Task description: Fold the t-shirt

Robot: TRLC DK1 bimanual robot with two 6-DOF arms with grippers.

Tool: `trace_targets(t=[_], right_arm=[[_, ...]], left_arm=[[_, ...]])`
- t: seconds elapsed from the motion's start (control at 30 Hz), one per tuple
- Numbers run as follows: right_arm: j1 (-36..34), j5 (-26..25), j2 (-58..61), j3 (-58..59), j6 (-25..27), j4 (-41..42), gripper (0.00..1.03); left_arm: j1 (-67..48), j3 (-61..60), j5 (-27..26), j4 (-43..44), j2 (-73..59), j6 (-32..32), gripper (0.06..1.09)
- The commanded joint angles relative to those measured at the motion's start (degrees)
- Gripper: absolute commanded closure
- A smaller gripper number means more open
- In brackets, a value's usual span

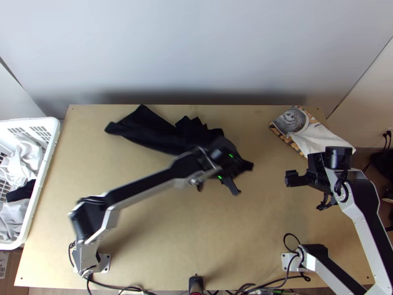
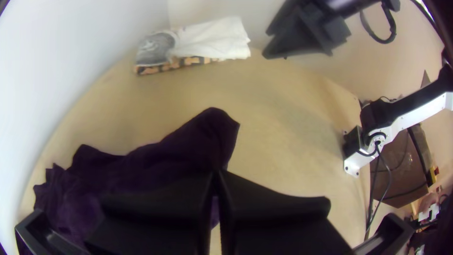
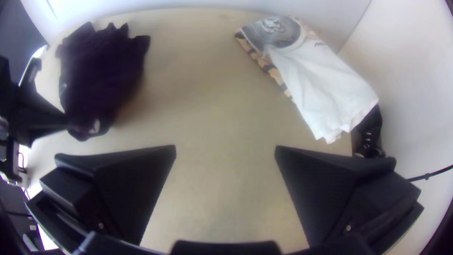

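"Edges and room?"

"The black shirt [image 1: 157, 130] lies bunched near the counter's [image 1: 265, 226] far edge. Bare wood separates it from the white cloth [image 1: 314, 136], which overhangs the right edge."

"End effectors?"

"Two: my left end effector [image 1: 238, 173], by the shirt's right end, has its fingers together; I can't tell if fabric's pinched. My right end effector [image 1: 294, 178] is spread apart."

"Count?"

"One black shirt, one white cloth, one basket [image 1: 53, 129]."
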State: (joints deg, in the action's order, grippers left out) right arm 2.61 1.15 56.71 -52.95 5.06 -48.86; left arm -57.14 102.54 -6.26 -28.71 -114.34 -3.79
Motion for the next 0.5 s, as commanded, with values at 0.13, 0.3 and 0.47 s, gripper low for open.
trace_targets(t=[0.13,0.3,0.47], right_arm=[[0.38,0.17,1.74,0.21,-0.58,2.98,0.05],[3.80,0.17,2.27,0.92,-0.49,3.69,0.05],[7.93,0.26,6.75,0.92,-1.10,4.74,0.05]], left_arm=[[-4.91,8.29,-1.47,-5.74,-8.00,2.56,0.10],[6.26,8.99,-1.47,-6.01,0.00,2.65,0.10],[21.73,8.46,-1.47,-12.51,1.84,-0.08,0.10]])
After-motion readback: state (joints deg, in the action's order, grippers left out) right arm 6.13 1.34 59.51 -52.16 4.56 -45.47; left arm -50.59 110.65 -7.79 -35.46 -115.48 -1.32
